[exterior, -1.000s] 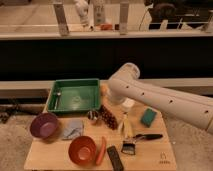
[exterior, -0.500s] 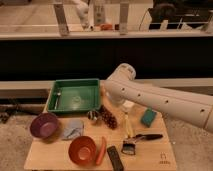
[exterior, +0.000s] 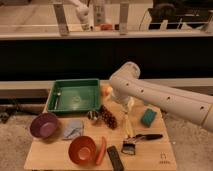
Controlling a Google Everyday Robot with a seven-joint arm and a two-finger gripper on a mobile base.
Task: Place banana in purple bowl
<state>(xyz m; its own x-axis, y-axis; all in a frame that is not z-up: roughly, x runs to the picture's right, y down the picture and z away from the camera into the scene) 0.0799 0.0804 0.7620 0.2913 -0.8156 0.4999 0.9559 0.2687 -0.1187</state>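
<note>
Gripper: the gripper hangs at the end of the white arm, high over the middle of the wooden table, just in front of the right corner of the green tray.
Grip state: lost against the pale wrist; I cannot tell whether it is spread or pressed together.
Banana: the banana lies on the table right below the gripper, between the dark grapes and the teal sponge.
Banana axis: the long axis runs far to near, almost straight toward the camera. The far end sits under the gripper and the near end points at the black brush.
Contact: whether gripper and banana touch cannot be told.
Purple bowl: the purple bowl stands upright at the table's left edge, well apart from the banana, with a grey cloth beside it.
</note>
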